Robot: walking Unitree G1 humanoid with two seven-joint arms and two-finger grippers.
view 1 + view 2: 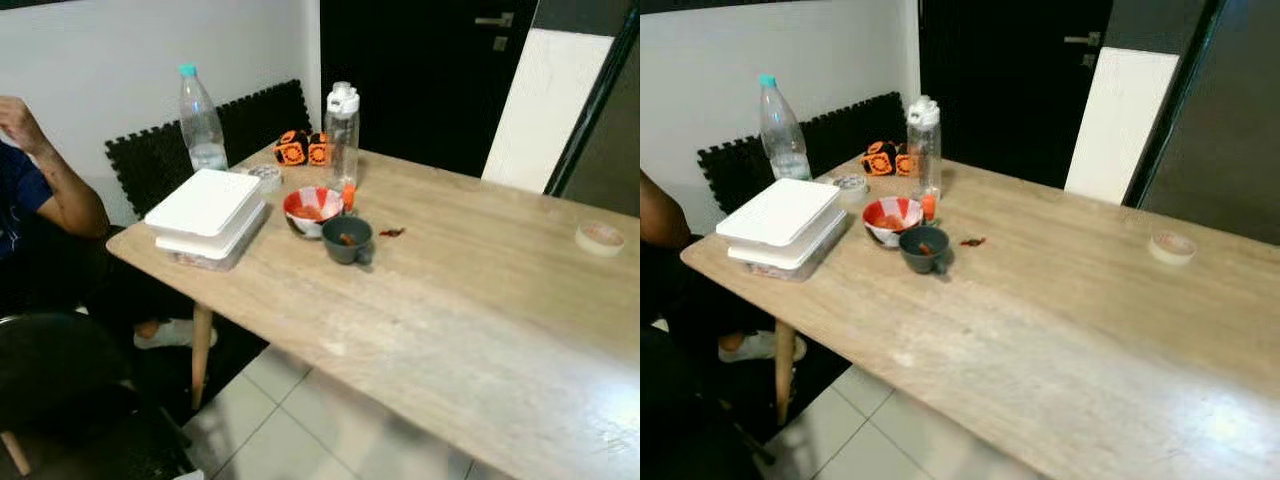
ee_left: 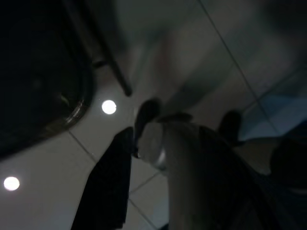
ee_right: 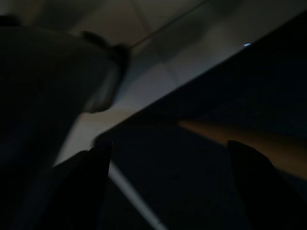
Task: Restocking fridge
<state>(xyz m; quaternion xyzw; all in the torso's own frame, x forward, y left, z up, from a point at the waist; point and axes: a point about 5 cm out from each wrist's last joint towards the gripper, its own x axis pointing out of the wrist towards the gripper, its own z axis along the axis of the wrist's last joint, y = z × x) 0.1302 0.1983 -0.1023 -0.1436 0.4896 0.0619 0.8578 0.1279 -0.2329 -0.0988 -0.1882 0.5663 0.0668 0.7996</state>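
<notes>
On the wooden table [image 1: 470,320], near its left end, lie two stacked white food boxes [image 1: 207,215]. Behind them stands a plastic water bottle [image 1: 201,125] with a teal cap. A clear bottle [image 1: 341,135] with a white lid stands further right. In front of it are a red-and-white bowl [image 1: 312,210] and a dark grey cup [image 1: 347,239]. Both arms hang low beside the table. My left gripper [image 2: 196,177] is open over the tiled floor. In the dark right wrist view, my right gripper [image 3: 165,153] is open, with nothing between its fingers.
A person [image 1: 45,185] sits at the table's left end, with a black chair [image 1: 60,390] in front of them. Orange-and-black items [image 1: 302,148] and a small round tub [image 1: 266,176] lie at the back. A tape roll [image 1: 600,237] sits far right. Tiled floor [image 1: 290,420] lies below.
</notes>
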